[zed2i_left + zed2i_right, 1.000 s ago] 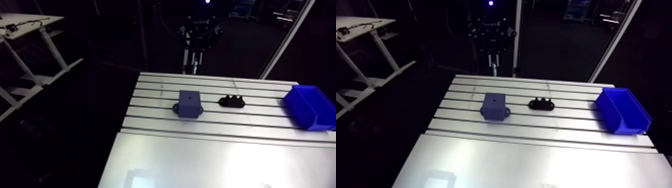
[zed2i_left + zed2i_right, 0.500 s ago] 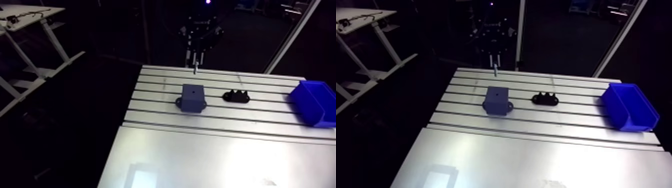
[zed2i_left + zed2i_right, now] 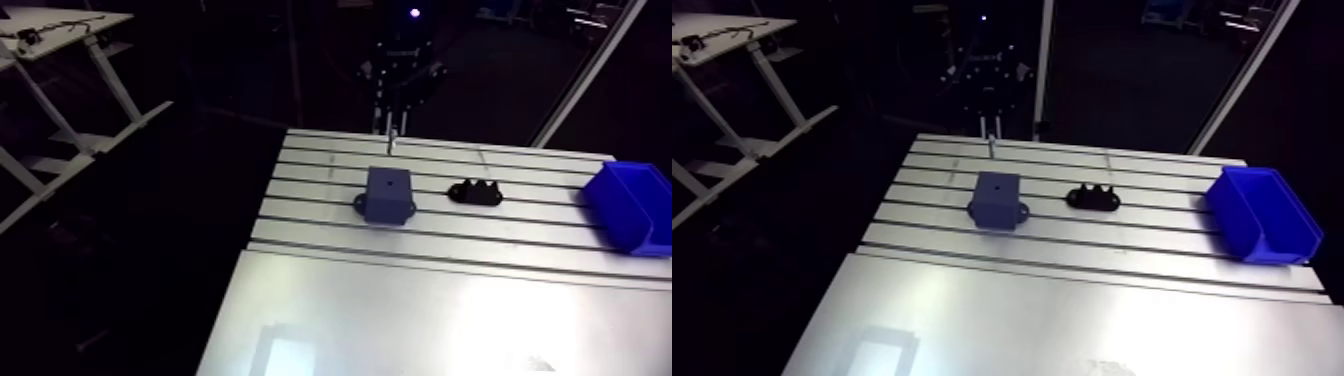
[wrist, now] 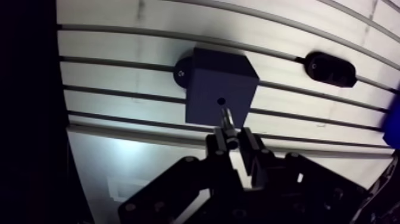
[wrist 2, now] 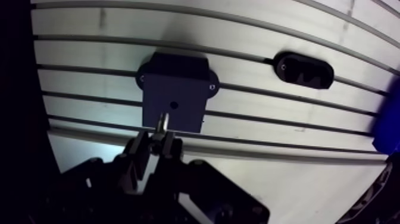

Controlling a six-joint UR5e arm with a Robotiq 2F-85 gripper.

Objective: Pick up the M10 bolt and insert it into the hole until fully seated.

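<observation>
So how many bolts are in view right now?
1: the bolt, clamped in the gripper, hanging near the blue block. The blue bin's inside is partly hidden, so more could lie there.

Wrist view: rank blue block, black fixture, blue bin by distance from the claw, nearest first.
1. Blue block, directly ahead of the claw, under the tip of the M10 bolt it grips.
2. Black fixture, beside the block, off to the claw's side.
3. Blue bin, beyond the fixture, barely in view.
</observation>
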